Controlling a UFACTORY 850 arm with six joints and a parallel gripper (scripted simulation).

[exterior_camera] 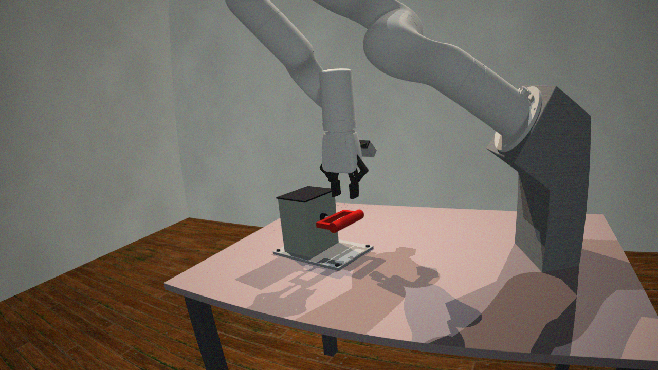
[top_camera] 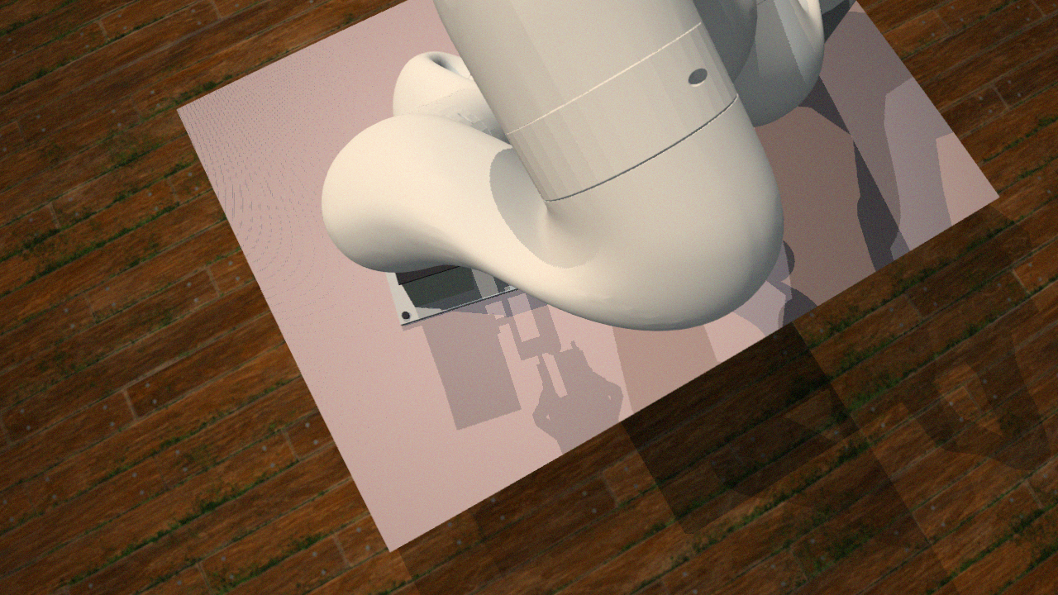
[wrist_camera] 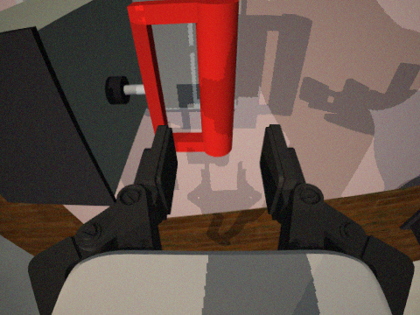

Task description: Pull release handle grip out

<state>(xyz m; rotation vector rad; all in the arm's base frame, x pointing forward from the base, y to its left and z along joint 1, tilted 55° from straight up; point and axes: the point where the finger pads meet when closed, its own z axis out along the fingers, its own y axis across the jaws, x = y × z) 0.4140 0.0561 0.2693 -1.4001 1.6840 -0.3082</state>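
Observation:
The red release handle's grip sticks out level from the front of its grey housing, which has a dark top. Its thick round bar is the outer end. My gripper is open and empty. It points straight down and hangs a little above the bar. In the wrist view the two fingers stand either side of the bar's near end. In the top view the arm hides the handle and the gripper; only a corner of the housing's base plate shows.
The housing stands on a pale base plate bolted to the pink table. The arm's grey pedestal stands at the table's right. Wooden floor lies around the table.

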